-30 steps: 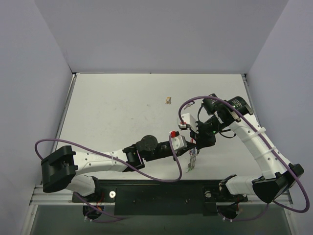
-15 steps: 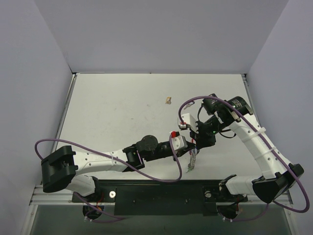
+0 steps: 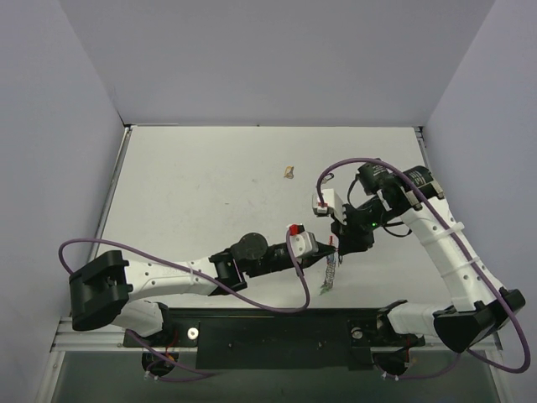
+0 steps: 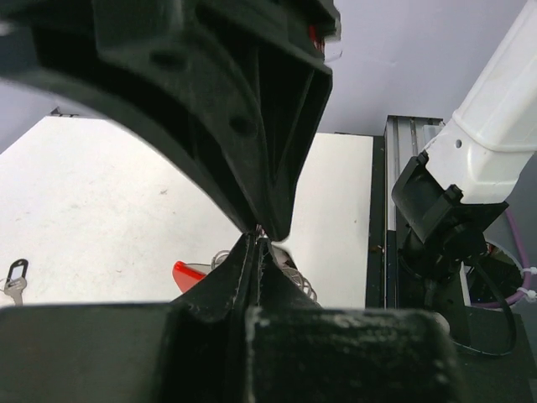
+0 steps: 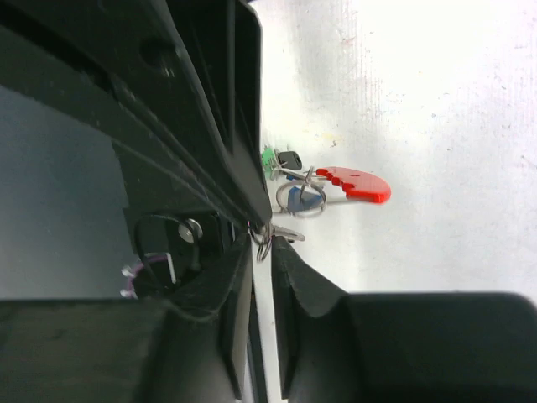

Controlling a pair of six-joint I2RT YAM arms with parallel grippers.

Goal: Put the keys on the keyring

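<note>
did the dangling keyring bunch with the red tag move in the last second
No: the keyring bunch hangs at the same spot, keeping the same gap from the black base rail.

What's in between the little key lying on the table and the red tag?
Nothing but bare white table. The left wrist view shows that empty stretch between the key and the keyring's red tag.
</note>
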